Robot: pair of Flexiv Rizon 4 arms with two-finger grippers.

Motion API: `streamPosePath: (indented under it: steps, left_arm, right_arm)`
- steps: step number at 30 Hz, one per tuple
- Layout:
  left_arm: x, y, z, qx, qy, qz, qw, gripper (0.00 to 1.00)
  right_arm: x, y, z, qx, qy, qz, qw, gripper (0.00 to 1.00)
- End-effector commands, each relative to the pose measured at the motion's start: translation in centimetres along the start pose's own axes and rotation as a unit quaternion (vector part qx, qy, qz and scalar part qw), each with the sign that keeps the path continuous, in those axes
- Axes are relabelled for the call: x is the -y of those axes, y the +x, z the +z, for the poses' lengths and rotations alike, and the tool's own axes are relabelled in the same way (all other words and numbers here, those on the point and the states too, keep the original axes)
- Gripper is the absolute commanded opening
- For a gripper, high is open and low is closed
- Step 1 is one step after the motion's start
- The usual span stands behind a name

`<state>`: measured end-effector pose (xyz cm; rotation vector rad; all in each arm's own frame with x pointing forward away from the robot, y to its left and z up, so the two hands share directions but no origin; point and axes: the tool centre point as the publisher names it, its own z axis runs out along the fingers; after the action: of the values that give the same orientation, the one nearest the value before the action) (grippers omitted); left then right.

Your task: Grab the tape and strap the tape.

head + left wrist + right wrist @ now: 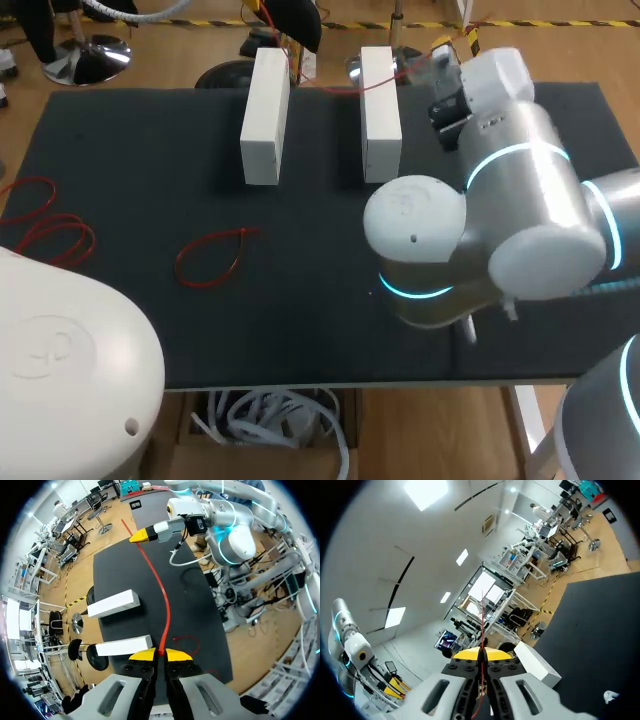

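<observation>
Red tape (162, 597): one strand, each end clenched in your left jaws and your right jaws, long axis running crosswise from the left jaws to the right jaws, slung above the tabletop (200, 610).

1. Our head camera looks down on the desk (300, 200) from above and behind.
2. Our left wrist camera faces along it, sharing both white blocks (266, 118).
3. Our right wrist camera tilts upward, catching its edge.
</observation>
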<state>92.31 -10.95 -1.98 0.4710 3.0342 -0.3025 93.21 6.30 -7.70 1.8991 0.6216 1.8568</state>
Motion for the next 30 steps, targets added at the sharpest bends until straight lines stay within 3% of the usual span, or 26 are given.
streamPosePath:
  steps: [1, 2, 3, 4, 6, 7, 9, 10, 11, 12, 30]
  left_arm:
    - [0.0, 0.0, -0.1, -0.002, -0.002, 0.0, 1.0, 0.0]
    - [0.0, 0.0, -0.1, -0.002, -0.002, 0.0, 1.0, 0.0]
    - [0.0, 0.0, -0.1, -0.002, -0.002, 0.0, 1.0, 0.0]
    - [0.0, 0.0, -0.1, -0.002, -0.002, 0.0, 1.0, 0.0]
    - [0.0, 0.0, -0.1, -0.002, -0.002, 0.0, 1.0, 0.0]
    - [0.0, 0.0, -0.1, -0.002, -0.002, 0.0, 1.0, 0.0]
    - [0.0, 0.0, -0.1, -0.002, -0.002, 0.0, 1.0, 0.0]
    - [0.0, 0.0, -0.1, -0.002, -0.002, 0.0, 1.0, 0.0]
    - [0.0, 0.0, -0.1, -0.002, -0.002, 0.0, 1.0, 0.0]
    - [0.0, 0.0, -0.1, -0.002, -0.002, 0.0, 1.0, 0.0]
    - [0.0, 0.0, -0.1, -0.002, -0.002, 0.0, 1.0, 0.0]
  right_arm:
    - [-0.3, 1.0, 0.3, -0.046, 0.101, -0.469, 0.876, 0.0]
    - [-0.2, 1.1, 0.2, -0.047, 0.103, -0.481, 0.869, 0.0]
    - [-0.1, 1.3, 0.3, -0.055, 0.103, -0.518, 0.847, 0.0]
    - [0.0, 1.4, 0.3, -0.057, 0.102, -0.532, 0.839, 0.0]
    - [0.1, 1.5, 0.3, -0.063, 0.096, -0.586, 0.802, 0.0]
    - [0.2, 1.6, 0.3, -0.062, 0.096, -0.582, 0.805, 0.0]
    - [0.3, 1.8, 0.3, -0.07, 0.088, -0.624, 0.773, 0.0]
    - [0.4, 2.0, 0.3, -0.07, 0.087, -0.623, 0.774, 0.0]
    - [0.3, 2.1, 0.3, -0.075, 0.082, -0.642, 0.759, 0.0]
    - [0.4, 2.1, 0.3, -0.082, 0.074, -0.649, 0.753, 0.0]
    - [0.4, 2.1, 0.3, -0.082, 0.074, -0.649, 0.753, 0.0]
